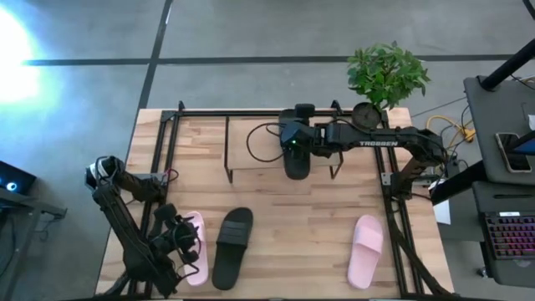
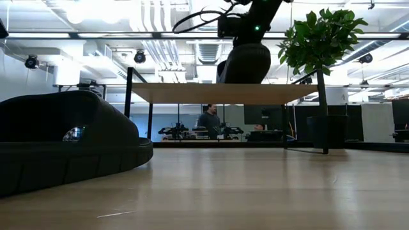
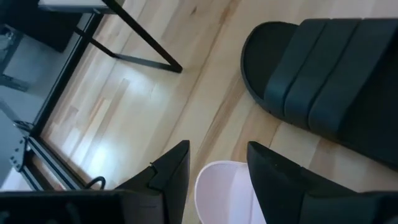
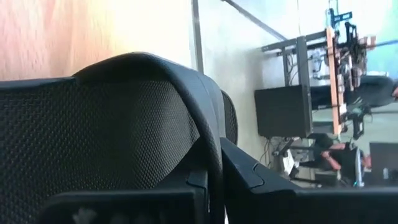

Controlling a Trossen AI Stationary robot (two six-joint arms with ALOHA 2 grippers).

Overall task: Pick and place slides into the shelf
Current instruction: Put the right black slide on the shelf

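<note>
My right gripper (image 1: 294, 144) reaches in from the table's right over the shelf (image 1: 251, 134), a black-framed rack with a wood board top (image 2: 192, 93). It is shut on a black slide (image 1: 297, 164), which also shows in the low view (image 2: 246, 64). My left gripper (image 3: 217, 168) is open at the near left, its fingers above the end of a pink slide (image 3: 221, 190) that lies flat on the table (image 1: 194, 247). A second black slide (image 1: 232, 247) lies flat beside it. A second pink slide (image 1: 365, 249) lies at the near right. My right gripper pinches the black slide's wide strap at its edge (image 4: 211, 155) between the two fingers, with the mesh-lined inner side (image 4: 112, 124) toward the camera. The fingers slant down from the table's right. The slide hangs tilted, its lower end (image 2: 243, 80) at the shelf's board; whether it rests there I cannot tell.
A potted plant (image 1: 386, 73) stands at the shelf's far right corner. Black frame rails run along the table's left (image 1: 159, 167) and right (image 1: 389, 201) sides. Bare wood lies between the black slide and the right pink slide (image 1: 301, 242).
</note>
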